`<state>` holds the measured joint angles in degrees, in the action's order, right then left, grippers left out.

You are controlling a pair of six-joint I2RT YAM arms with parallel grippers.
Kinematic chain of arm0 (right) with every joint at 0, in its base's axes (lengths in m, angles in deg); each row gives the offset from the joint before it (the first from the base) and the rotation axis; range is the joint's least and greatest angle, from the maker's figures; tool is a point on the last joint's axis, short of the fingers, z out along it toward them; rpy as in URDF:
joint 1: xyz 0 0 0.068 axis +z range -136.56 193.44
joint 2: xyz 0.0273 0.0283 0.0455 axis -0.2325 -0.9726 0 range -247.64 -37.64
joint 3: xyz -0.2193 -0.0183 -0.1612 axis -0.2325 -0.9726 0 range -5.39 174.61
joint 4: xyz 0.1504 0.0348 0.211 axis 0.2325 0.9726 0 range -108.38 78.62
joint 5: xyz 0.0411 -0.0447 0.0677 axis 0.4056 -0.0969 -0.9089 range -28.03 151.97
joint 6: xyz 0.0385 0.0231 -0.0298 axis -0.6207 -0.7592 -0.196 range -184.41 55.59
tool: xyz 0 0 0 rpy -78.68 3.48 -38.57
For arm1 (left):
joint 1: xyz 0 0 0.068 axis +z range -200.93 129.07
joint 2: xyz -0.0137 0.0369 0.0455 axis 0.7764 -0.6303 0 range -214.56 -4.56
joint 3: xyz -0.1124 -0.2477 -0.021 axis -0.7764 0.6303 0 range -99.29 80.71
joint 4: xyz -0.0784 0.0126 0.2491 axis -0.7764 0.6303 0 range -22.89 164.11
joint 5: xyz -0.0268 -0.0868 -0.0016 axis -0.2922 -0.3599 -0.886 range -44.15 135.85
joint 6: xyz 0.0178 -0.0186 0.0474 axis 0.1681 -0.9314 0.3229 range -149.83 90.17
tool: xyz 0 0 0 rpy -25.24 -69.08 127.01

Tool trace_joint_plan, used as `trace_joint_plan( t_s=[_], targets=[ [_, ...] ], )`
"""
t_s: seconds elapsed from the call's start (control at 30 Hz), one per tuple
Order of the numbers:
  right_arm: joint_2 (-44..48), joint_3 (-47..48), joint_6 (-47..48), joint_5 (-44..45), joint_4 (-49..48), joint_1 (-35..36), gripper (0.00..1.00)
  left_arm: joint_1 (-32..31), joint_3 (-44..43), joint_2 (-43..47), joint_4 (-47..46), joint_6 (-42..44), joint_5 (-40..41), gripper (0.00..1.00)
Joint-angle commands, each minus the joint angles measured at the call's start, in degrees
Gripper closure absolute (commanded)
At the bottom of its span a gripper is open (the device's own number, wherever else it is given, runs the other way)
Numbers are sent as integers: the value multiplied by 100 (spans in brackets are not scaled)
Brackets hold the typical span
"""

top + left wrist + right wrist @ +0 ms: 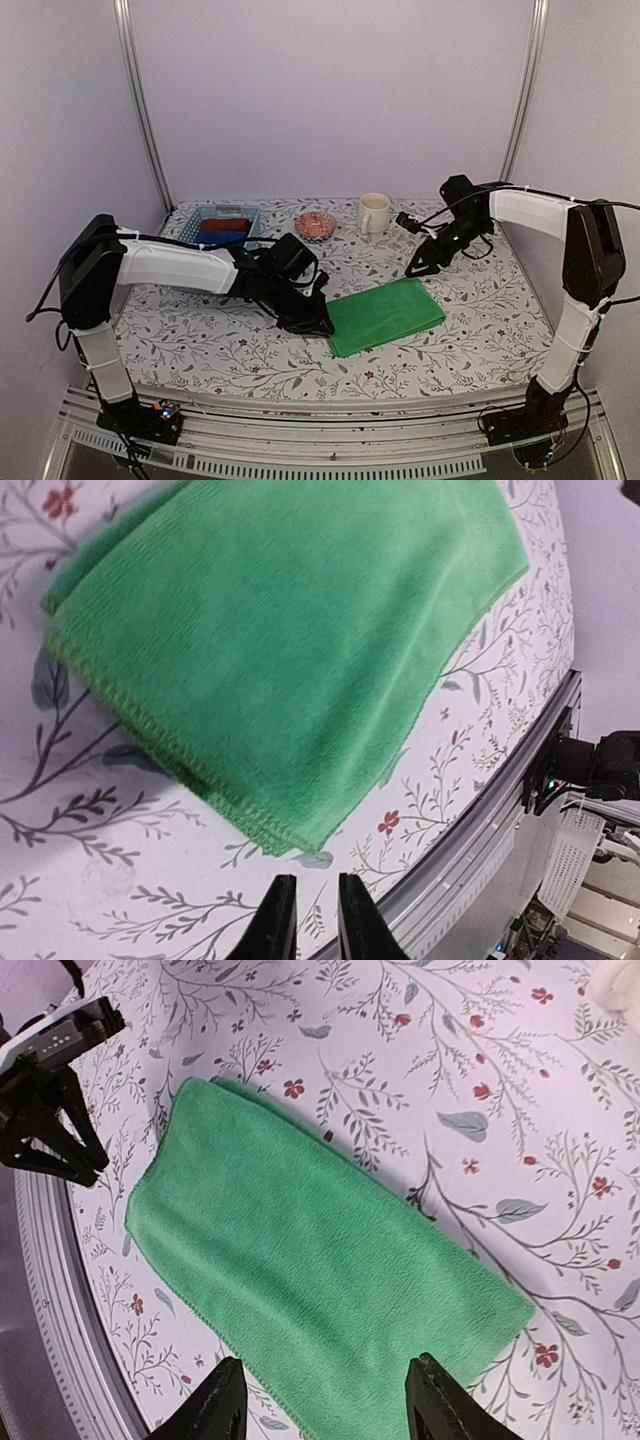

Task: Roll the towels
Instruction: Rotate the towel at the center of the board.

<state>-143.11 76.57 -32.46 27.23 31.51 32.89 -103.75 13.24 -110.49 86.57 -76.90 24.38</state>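
A plain green towel (390,313) (290,650) (320,1290) lies folded into a flat rectangle near the table's front middle. My left gripper (322,322) (308,920) is low at the towel's near-left corner, just off the stitched edge. Its jaws stand a narrow gap apart, with only the tablecloth showing between them. My right gripper (416,270) (330,1410) hovers over the towel's far side, partly open, with the cloth below it and nothing held.
At the back stand a blue basket (200,215) holding a blue and a dark red roll, a small round red-and-white bowl (315,225), and a cream mug (373,213). The flowered tablecloth (200,340) ends at a metal rail (470,850) along the front.
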Motion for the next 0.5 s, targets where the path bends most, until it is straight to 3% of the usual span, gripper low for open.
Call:
trace_joint_plan(
  t_s=[0.0, 0.17, 0.47],
  targets=[
    [-565, 435, -62, 482, -46, -49, 45, -96, -246, 63, -777, 541, 108, 86],
    [-1375, 949, -75, 748, -233, -53, 49, -110, -432, -585, -1600, 817, -376, 93],
    [-1748, 524, -144, 1516, -601, -56, 57, 94, -644, -1493, -917, 938, 69, 100]
  ],
)
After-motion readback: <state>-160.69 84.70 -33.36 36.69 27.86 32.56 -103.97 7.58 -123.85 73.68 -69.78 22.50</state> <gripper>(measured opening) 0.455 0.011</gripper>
